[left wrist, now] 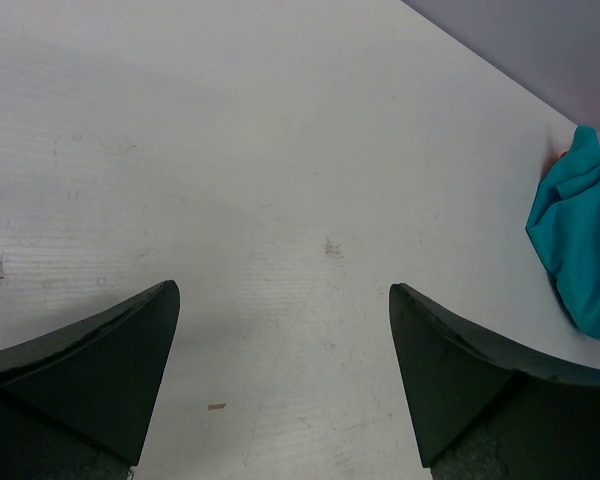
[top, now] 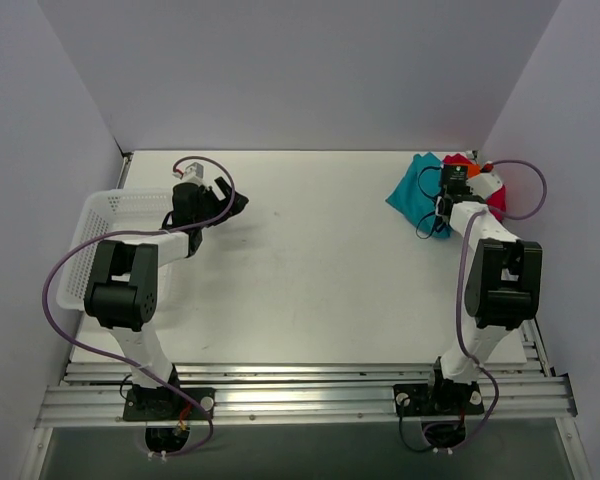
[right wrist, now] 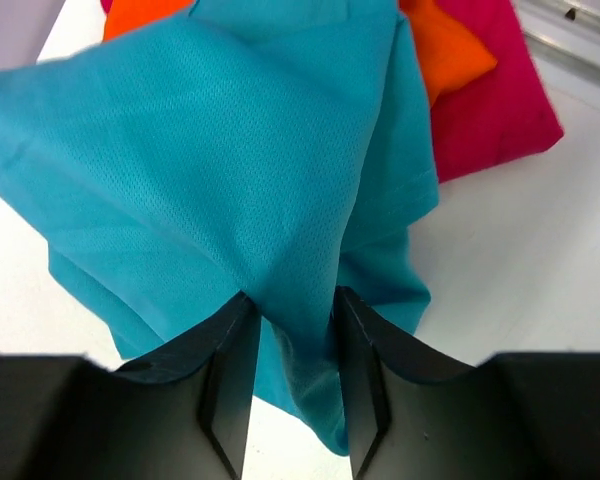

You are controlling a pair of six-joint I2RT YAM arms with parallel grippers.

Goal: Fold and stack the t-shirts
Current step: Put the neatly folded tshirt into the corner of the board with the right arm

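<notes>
Right hand [right wrist: 292, 302] pinches teal shirt [right wrist: 210, 170], plain only wrist-side

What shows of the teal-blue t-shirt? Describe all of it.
The teal-blue t-shirt is thin, finely meshed knit cloth, crumpled and unfolded, with a hemmed edge showing. It lies at the far right corner of the table, overlapping the orange t-shirt and the magenta-pink t-shirt. The right gripper pinches a fold of it between its fingers, so the cloth tents toward them in long creases.
</notes>
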